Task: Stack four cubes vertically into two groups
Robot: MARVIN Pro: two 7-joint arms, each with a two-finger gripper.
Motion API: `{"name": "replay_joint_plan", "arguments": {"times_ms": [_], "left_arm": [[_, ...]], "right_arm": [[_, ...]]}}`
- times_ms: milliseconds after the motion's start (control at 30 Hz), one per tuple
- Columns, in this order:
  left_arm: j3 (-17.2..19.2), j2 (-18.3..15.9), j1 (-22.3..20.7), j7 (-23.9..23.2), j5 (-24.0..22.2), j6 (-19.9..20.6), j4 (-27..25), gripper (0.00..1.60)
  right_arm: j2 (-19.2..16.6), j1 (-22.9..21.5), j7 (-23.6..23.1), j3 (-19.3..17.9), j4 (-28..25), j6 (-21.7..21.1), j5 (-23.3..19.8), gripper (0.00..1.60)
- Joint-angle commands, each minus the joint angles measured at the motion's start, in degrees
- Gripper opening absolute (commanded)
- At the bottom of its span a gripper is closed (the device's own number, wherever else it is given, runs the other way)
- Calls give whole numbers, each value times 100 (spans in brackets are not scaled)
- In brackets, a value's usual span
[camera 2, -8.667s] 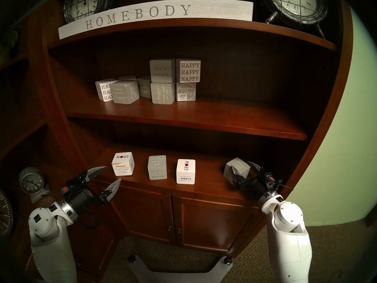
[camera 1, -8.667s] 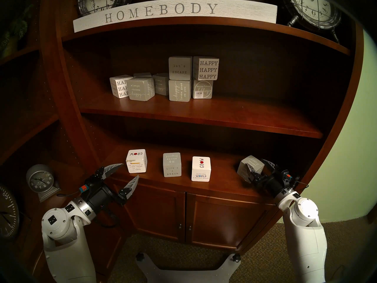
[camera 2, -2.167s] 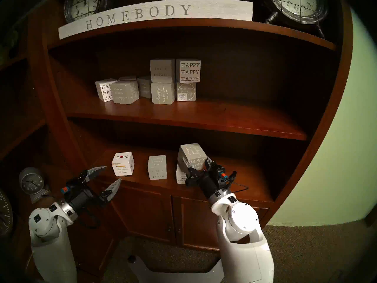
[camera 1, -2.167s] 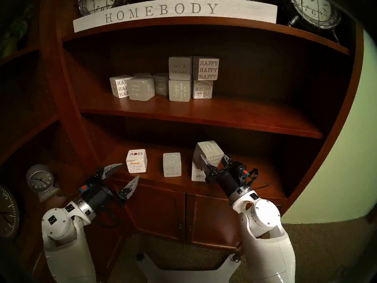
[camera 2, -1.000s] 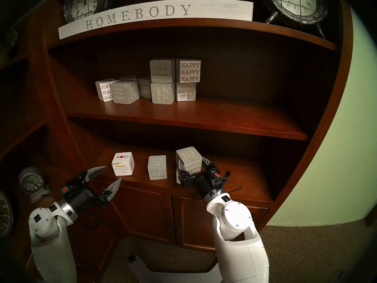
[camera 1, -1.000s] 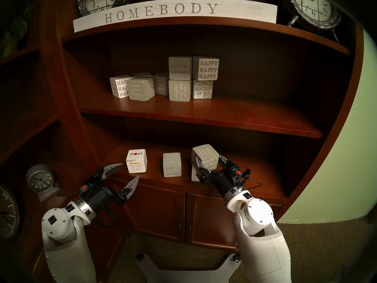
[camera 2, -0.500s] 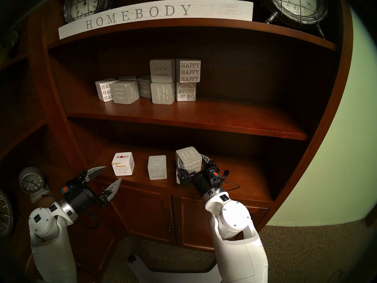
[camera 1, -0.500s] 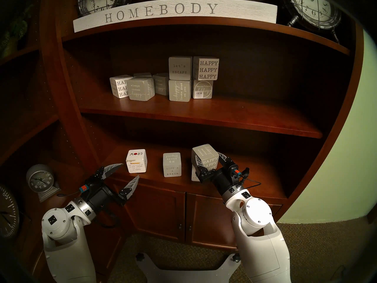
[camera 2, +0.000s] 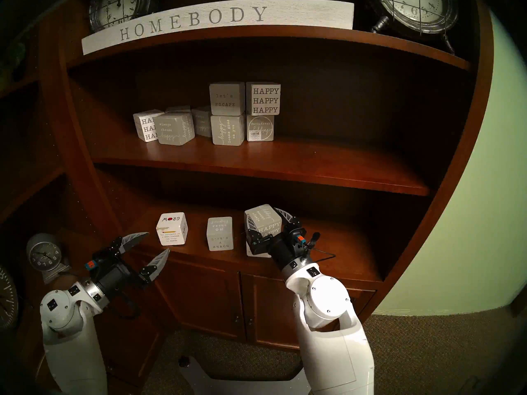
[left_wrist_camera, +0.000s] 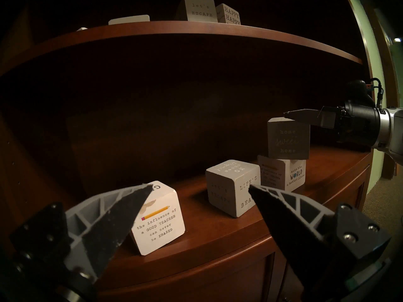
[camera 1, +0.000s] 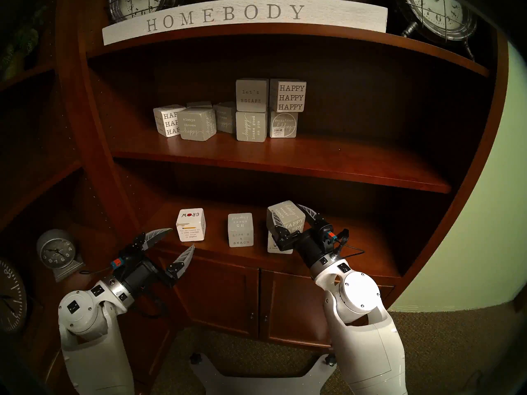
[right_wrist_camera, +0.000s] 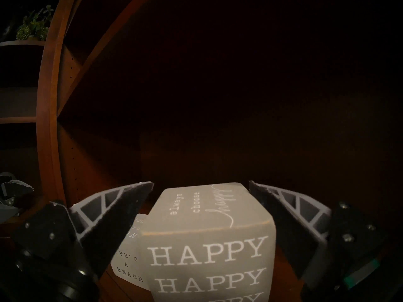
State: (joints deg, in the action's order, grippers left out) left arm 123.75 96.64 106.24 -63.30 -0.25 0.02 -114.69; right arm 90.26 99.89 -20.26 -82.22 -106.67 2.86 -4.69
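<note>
The grey "HAPPY HAPPY HAPPY" block (camera 1: pixel 286 217) (right_wrist_camera: pixel 207 251) rests on the right white "GROW" block (camera 1: pixel 273 246) (left_wrist_camera: pixel 281 175) on the lower shelf (camera 1: pixel 356 243). My right gripper (camera 1: pixel 285 209) (right_wrist_camera: pixel 200 186) is open around the grey block, and both fingers stand clear of its sides. The grey "LIFE'S A BEACH" block (camera 1: pixel 240 230) (left_wrist_camera: pixel 232 187) stands alone mid-shelf. The left white "GROW" block (camera 1: pixel 190 224) (left_wrist_camera: pixel 159 218) stands alone at the left. My left gripper (camera 1: pixel 182 237) (left_wrist_camera: pixel 200 186) is open and empty just in front of it.
The upper shelf (camera 1: pixel 285 157) overhangs the lower one and holds several other lettered cubes (camera 1: pixel 252 109). Cabinet doors (camera 1: pixel 256 297) are below the lower shelf. A small grey clock (camera 1: pixel 57 250) stands on the side unit at the left. The shelf's right end is bare wood.
My right arm carried the grey block from the shelf's right end onto the right "GROW" block. In the last half second its fingers spread off the block. The left arm has not moved.
</note>
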Motion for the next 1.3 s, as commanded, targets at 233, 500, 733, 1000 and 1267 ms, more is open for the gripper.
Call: {"name": "replay_joint_plan", "arguments": {"times_ms": [233, 500, 733, 1000, 1267], "left_arm": [[5, -12, 5, 7, -19, 9, -78, 160], [4, -13, 7, 9, -20, 10, -79, 160], [5, -11, 6, 8, -19, 10, -79, 160], [4, -13, 7, 9, -20, 10, -79, 160], [4, -13, 5, 7, -20, 8, -77, 160]], "right_arm": [[24, -102, 0, 19, -220, 116, -14, 160], [10, -7, -81, 28, -341, 72, -83, 160], [-7, 44, -92, 63, -378, 74, -108, 160], [-61, 155, -207, 82, -503, 177, -76, 160], [-281, 451, -508, -46, -809, 224, -250, 160]]}}
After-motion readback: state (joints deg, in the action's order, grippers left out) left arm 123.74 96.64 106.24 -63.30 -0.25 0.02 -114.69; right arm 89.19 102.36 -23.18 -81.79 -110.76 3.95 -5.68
